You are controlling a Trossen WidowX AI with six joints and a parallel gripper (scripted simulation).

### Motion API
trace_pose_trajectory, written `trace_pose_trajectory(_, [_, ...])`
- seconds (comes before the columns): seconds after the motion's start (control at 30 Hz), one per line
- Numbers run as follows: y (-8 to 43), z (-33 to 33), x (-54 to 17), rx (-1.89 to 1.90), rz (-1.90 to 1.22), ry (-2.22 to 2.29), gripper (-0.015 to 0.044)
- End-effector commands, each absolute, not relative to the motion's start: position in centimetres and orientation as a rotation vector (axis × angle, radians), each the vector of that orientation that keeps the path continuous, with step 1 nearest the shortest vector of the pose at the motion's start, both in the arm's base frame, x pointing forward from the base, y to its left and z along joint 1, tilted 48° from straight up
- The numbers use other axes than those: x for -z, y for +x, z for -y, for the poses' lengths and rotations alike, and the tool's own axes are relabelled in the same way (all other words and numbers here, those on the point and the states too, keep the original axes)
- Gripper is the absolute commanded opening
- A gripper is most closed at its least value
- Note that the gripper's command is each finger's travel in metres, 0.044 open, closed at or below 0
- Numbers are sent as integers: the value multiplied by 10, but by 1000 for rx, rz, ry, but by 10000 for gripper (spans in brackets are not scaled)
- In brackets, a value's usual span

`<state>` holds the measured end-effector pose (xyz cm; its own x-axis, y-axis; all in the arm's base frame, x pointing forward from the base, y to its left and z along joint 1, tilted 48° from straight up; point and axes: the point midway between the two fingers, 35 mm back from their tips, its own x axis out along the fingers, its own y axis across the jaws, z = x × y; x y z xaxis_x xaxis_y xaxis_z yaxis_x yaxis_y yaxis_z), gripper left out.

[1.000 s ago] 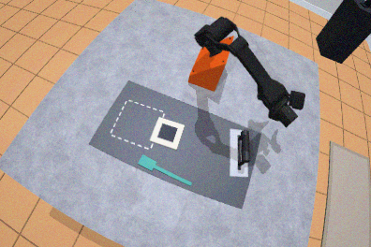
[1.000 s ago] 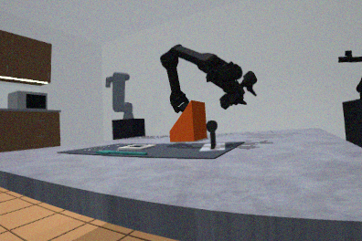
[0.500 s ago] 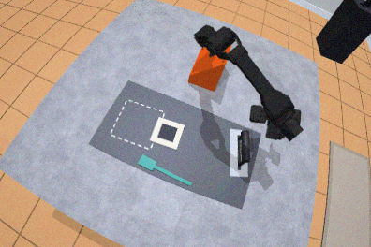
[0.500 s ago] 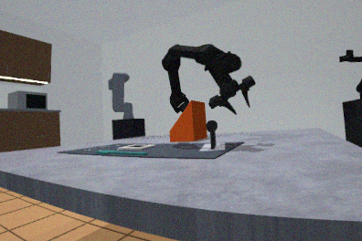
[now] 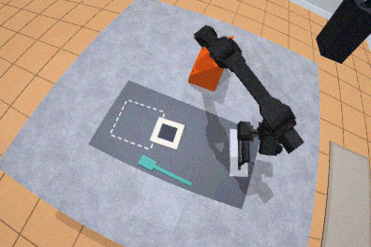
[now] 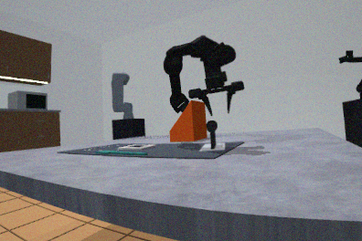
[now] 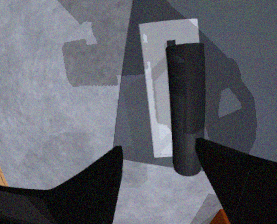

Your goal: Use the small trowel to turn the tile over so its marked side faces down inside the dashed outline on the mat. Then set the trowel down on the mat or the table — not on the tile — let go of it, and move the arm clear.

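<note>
A small trowel has a pale flat blade (image 5: 240, 172) (image 6: 220, 147) (image 7: 161, 137) and a raised black handle (image 5: 244, 152) (image 6: 212, 139) (image 7: 188, 95). It lies at the right end of the dark mat (image 5: 206, 174). My gripper (image 6: 220, 114) (image 7: 159, 148) is open, points down and hangs above the trowel, not touching it. In the wrist view the handle is right of the middle between the fingers. The white tile (image 5: 155, 133) (image 6: 147, 145) lies flat, dark square up, at the right edge of the dashed outline (image 5: 127, 101), mostly outside it.
A teal spatula-like tool (image 5: 147, 163) (image 6: 123, 152) lies along the mat's front edge, in front of the tile. An orange block (image 5: 203, 73) (image 6: 187, 126) stands behind the mat at the arm's base. The mat lies on a grey table (image 5: 84, 90) (image 6: 274, 183).
</note>
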<state>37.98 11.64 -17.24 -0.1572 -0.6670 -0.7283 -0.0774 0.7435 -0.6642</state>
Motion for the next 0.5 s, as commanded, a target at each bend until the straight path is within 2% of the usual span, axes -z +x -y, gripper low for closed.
trace_pose_trajectory(0.0, [396, -107, 161, 589, -1615, -699, 270])
trace_pose_trajectory(0.47, [396, -98, 170, 590, -1614, -698, 270])
